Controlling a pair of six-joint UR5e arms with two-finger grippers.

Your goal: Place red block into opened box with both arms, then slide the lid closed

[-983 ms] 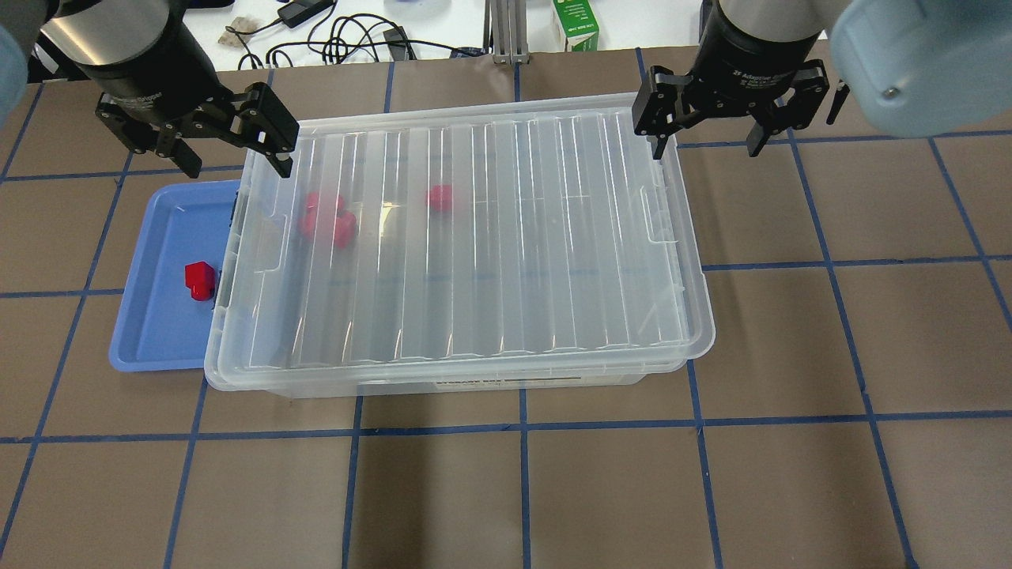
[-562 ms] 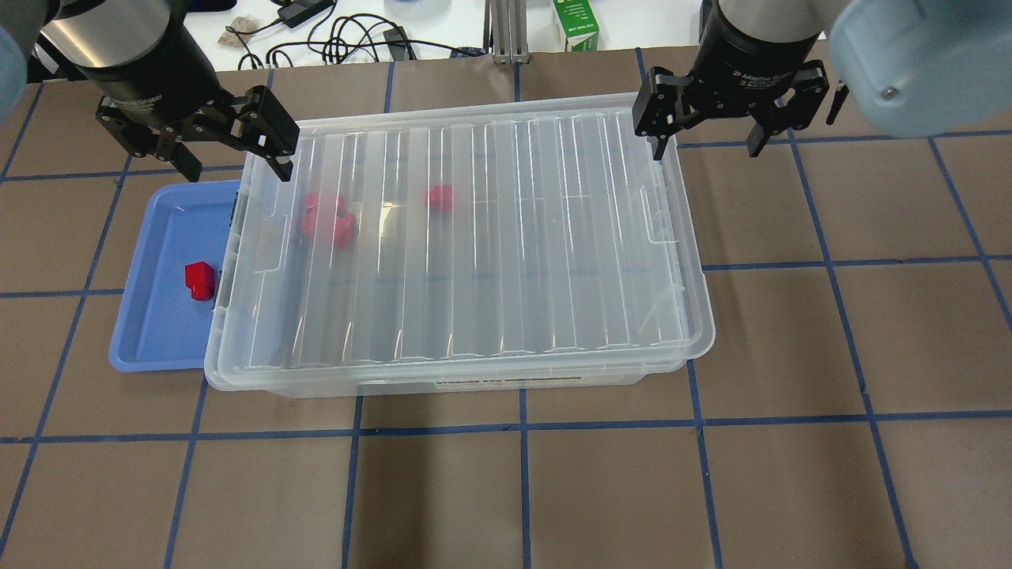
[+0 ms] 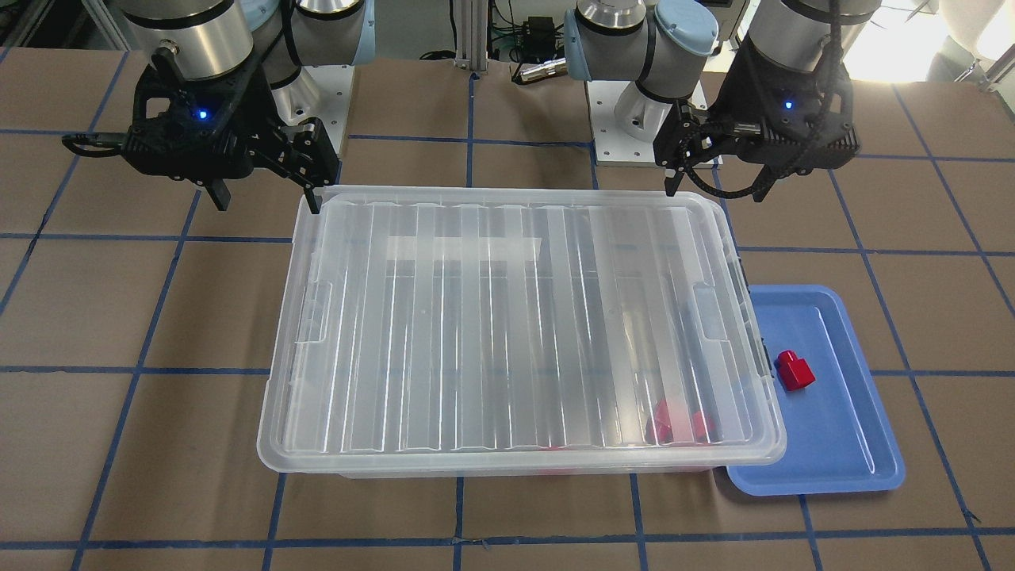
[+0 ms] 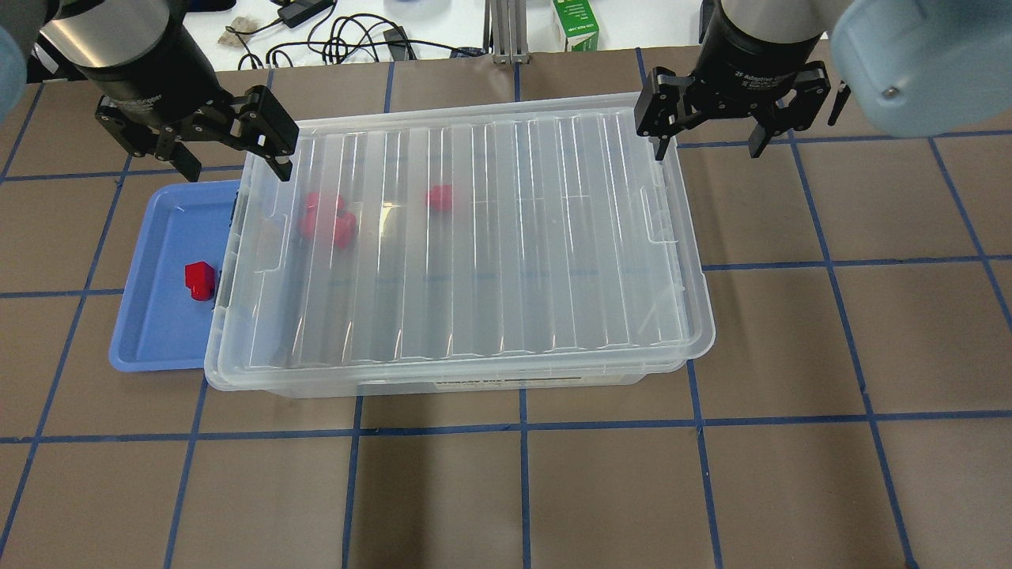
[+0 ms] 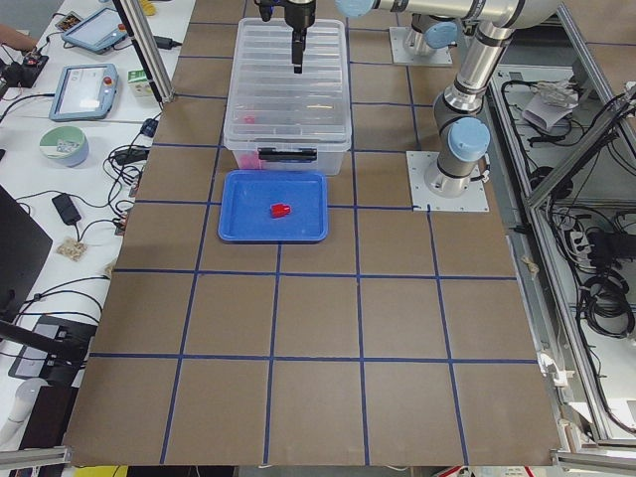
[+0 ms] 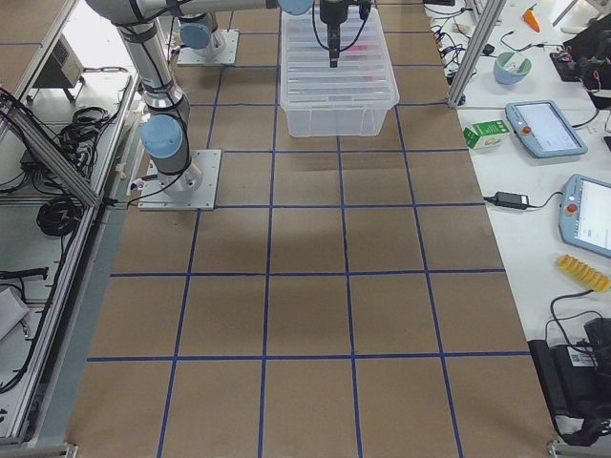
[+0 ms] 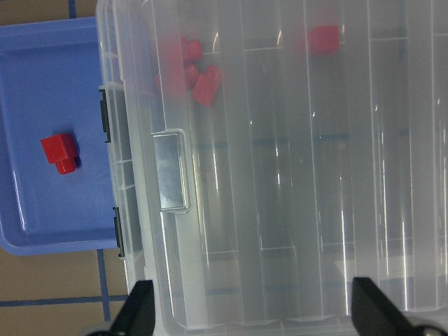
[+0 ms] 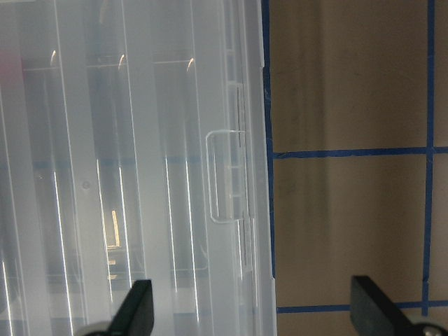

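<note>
The clear ribbed lid (image 4: 514, 237) lies over the whole box (image 4: 474, 387). Through it a single red block (image 4: 439, 197) shows inside the box, with a bunch of red blocks (image 4: 326, 220) to its left. My left gripper (image 4: 233, 156) is open at the lid's far left corner, one finger over the corner and the other outside it. At the far right corner my right gripper (image 4: 709, 142) is open in the same way. Neither holds anything. The left wrist view shows the lid (image 7: 294, 175) and the single block (image 7: 323, 38) below open fingers.
A shallow blue tray (image 4: 158, 332) sits against the box's left end with one more red block (image 4: 199, 280) in it. Cables and a green carton (image 4: 575, 24) lie beyond the table's far edge. Brown table surface with blue grid lines surrounds the box.
Both grippers have shifted only very slightly at the lid's far corners. The lid, box and blocks have not moved.
</note>
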